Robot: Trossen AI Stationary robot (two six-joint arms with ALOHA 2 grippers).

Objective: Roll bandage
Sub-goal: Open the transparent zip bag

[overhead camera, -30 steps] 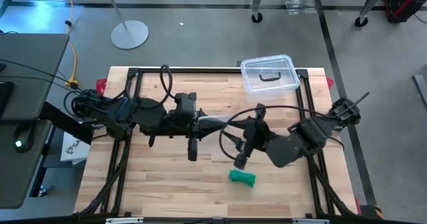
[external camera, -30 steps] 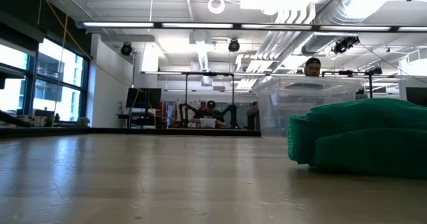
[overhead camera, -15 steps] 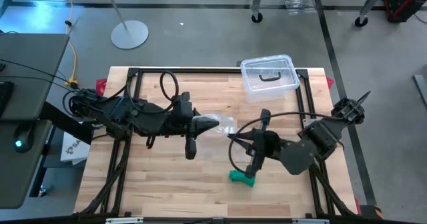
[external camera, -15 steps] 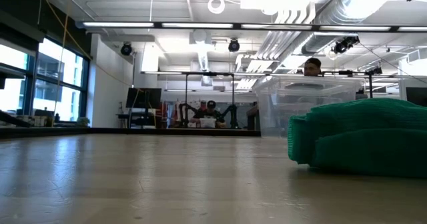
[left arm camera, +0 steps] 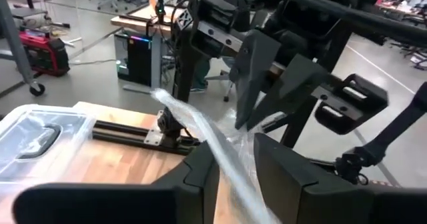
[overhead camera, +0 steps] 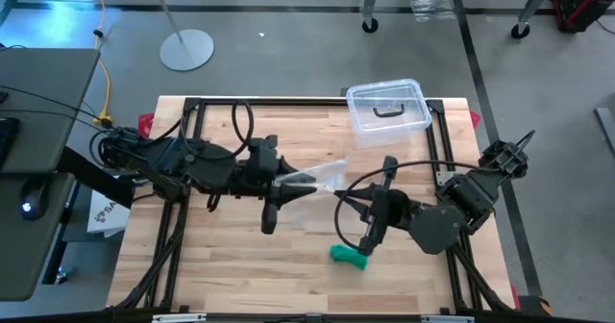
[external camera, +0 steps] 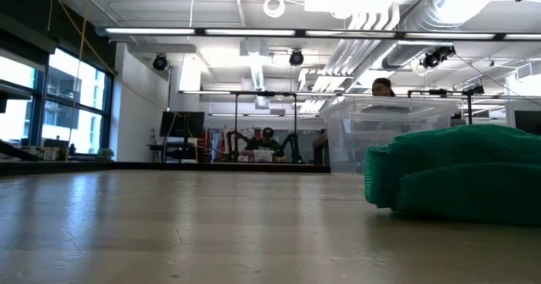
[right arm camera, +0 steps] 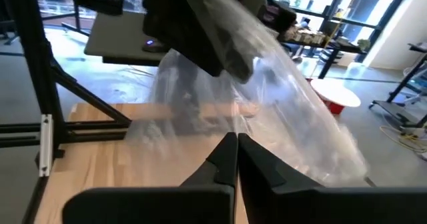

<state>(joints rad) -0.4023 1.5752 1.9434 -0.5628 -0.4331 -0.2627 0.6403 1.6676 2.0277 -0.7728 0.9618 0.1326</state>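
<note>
The bandage is a small green roll lying on its side on the table near the front edge, large at the right of the low view. No gripper touches it. My left gripper hovers above the table's middle, opening on a crinkly clear plastic bag. My right gripper hangs in the air just right of the bag and above the bandage. Its fingers are shut on the bag's edge, and it faces the bag. My left gripper is letting go of a bunched, twisted part of the clear bag between its two fingers. The fingers come nearly level from the table's left. The bag sticks out past the fingertips toward the right arm, lifted clear of the table.
A clear plastic box with a black handle stands at the table's far right, behind the bandage in the low view. Black frame rails run along the table's edges. Bare wood lies at the near left. People show in the room beyond.
My right gripper has shut on the bag's edge and moved slightly toward the table's right and near edges, and now hangs above the bandage. The bag is passing from my left gripper to my right and now stretches out toward the right. The bandage has kept its place.
</note>
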